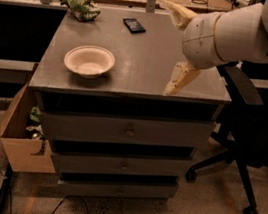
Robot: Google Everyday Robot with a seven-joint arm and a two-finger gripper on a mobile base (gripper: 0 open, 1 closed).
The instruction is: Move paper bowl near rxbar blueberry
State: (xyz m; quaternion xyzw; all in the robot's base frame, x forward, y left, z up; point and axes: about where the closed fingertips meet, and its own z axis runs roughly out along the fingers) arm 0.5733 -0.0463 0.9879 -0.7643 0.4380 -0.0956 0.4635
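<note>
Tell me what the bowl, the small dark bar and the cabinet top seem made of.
Paper bowl: matte cream, thin rim, likely pressed paper. Rxbar blueberry: dark wrapper with faint sheen, probably plastic film. Cabinet top: grey, dull streaky reflections, likely painted or brushed metal. The claw hangs open over the top's right side, holding nothing.
</note>
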